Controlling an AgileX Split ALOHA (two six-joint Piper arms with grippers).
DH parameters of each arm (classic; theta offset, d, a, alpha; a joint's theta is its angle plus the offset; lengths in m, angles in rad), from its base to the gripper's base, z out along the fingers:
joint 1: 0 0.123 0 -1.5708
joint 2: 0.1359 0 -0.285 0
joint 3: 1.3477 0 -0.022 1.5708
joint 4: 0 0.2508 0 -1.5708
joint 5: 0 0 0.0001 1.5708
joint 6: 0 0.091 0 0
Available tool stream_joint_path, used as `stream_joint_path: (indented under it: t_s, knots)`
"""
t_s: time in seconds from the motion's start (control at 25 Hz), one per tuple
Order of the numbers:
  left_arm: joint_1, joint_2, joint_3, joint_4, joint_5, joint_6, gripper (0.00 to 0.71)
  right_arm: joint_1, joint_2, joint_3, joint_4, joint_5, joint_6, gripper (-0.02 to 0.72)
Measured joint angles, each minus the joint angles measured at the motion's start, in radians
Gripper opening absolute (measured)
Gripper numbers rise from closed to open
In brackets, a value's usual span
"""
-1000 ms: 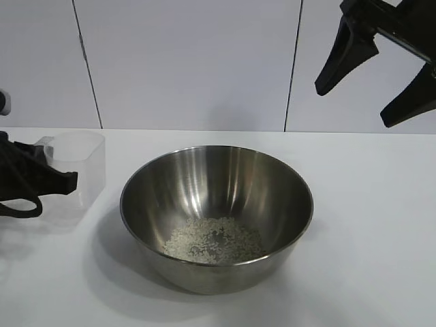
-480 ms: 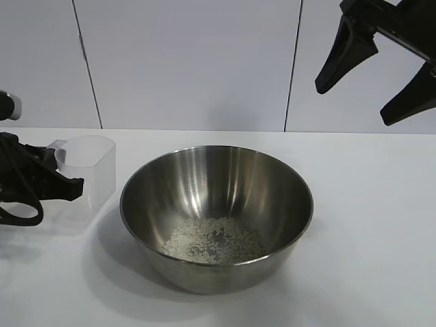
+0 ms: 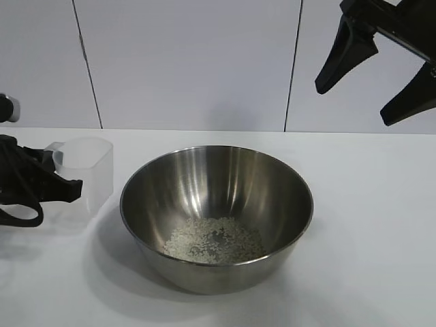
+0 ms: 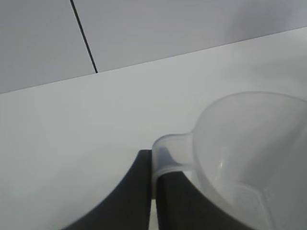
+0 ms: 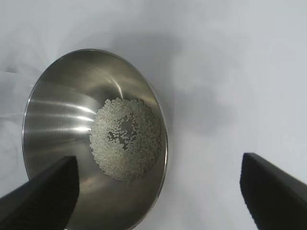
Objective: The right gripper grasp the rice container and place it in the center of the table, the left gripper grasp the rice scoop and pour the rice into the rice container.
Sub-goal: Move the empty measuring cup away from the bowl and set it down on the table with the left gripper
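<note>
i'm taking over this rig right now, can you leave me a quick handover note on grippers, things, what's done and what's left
Left gripper: shut on the handle of the rice scoop, at the left of the table beside the rice container. The scoop is upright and looks empty.
Right gripper: open, holding nothing, raised above the table's far right.
Rice container: near the table's center, apart from both grippers.
Rice: a small heap on the container's bottom.
Done: container placed, rice poured in.
Left: probably only to set the scoop down and let go of it.
</note>
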Motion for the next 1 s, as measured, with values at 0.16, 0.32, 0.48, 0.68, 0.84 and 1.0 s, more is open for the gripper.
stream_joint_path:
  t_s: [0.16,0.32,0.48,0.68,0.84,1.0]
  knots:
    - [0.000,0.025,0.000,0.002,0.001,-0.007,0.009,0.000,0.000,0.000,0.000,0.002,0.000,0.631]
    - [0.000,0.024,0.000,0.003,0.001,-0.006,0.009,0.000,0.000,0.000,0.000,0.004,0.000,0.631]
    - [0.000,0.024,0.000,0.003,0.001,-0.006,0.063,0.000,0.000,0.000,0.000,0.004,0.000,0.631]
    - [0.000,0.024,0.000,0.003,0.001,-0.006,0.152,0.000,0.000,0.000,0.000,0.004,0.000,0.631]
    - [0.000,0.024,0.000,0.003,0.001,-0.006,0.164,0.000,0.000,0.000,0.000,0.004,0.000,0.631]
    - [0.000,0.024,0.000,0.003,0.001,-0.006,0.164,0.000,0.000,0.000,0.000,0.004,0.000,0.631]
